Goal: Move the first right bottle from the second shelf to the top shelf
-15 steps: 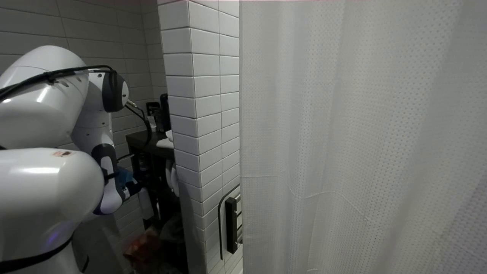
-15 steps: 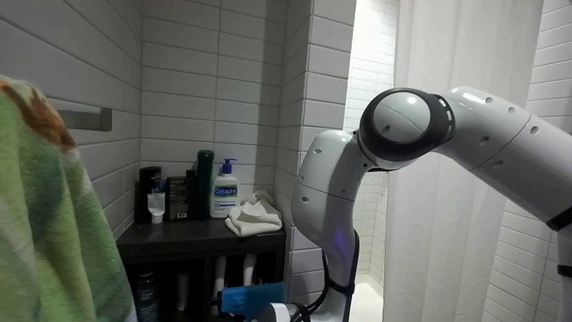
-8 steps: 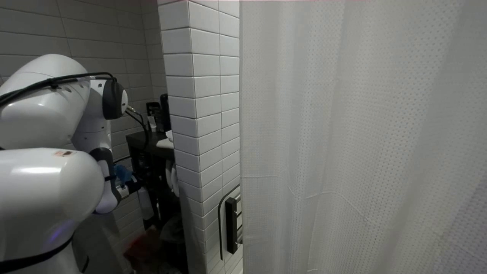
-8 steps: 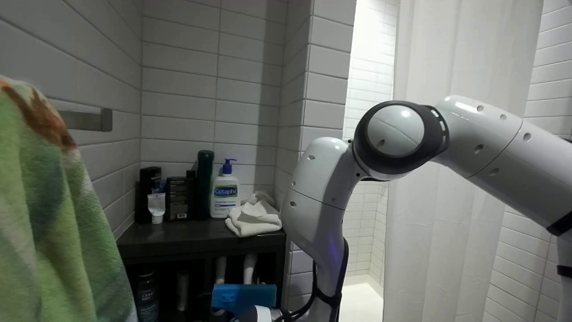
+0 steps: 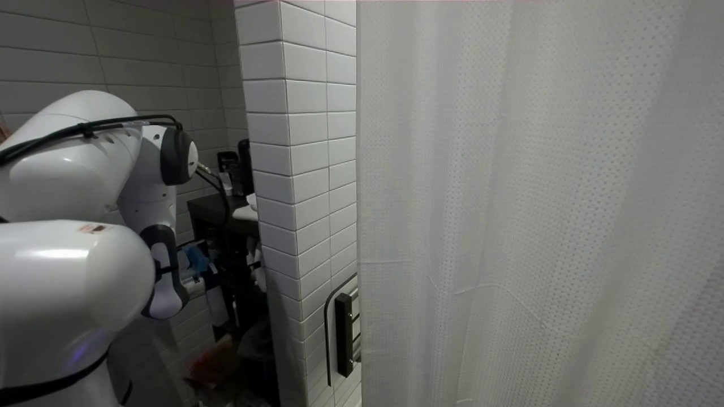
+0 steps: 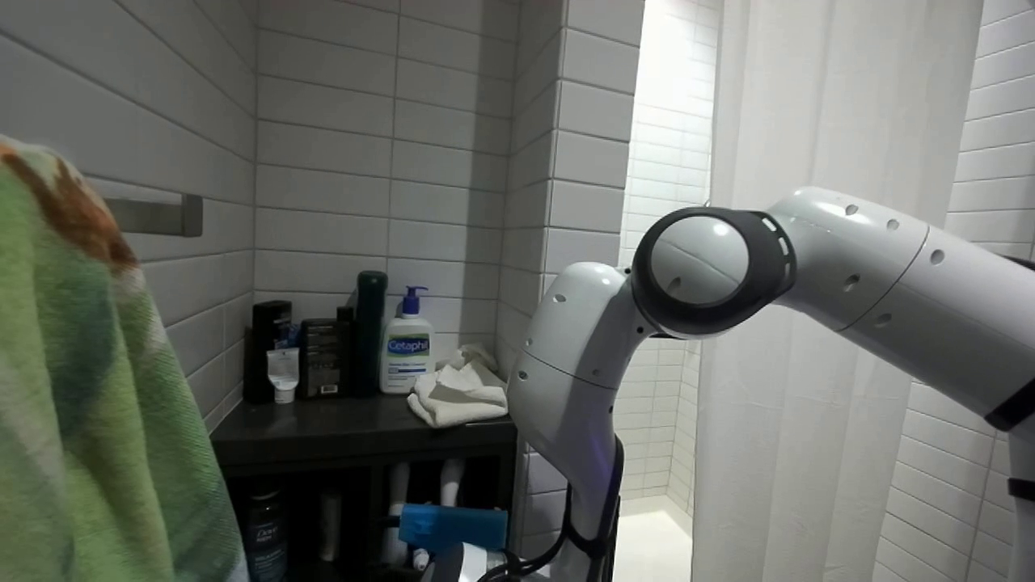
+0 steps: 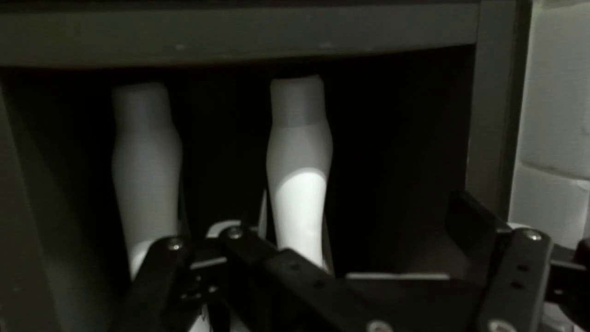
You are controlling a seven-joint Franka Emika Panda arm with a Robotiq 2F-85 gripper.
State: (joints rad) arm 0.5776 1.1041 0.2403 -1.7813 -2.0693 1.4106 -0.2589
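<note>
In an exterior view the white robot arm (image 5: 65, 271) is hooked down lower than the flat black top shelf (image 5: 205, 208). In an exterior view the right-hand white tapered bottle (image 6: 450, 482) can be spotted under that shelf. In the wrist view the black two-finger gripper (image 7: 364, 214) is spread wide, nothing held. So yeah, grasp, lift and placing are presumably all left.

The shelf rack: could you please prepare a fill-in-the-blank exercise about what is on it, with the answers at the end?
In an exterior view, the brand name on the pump bottle is ____.
There, the cloth on the top shelf lies to the ____ of the pump bottle.
The wrist view shows ____ tall white bottles below the top shelf.

Missing words: Cetaphil; right; two.
</note>
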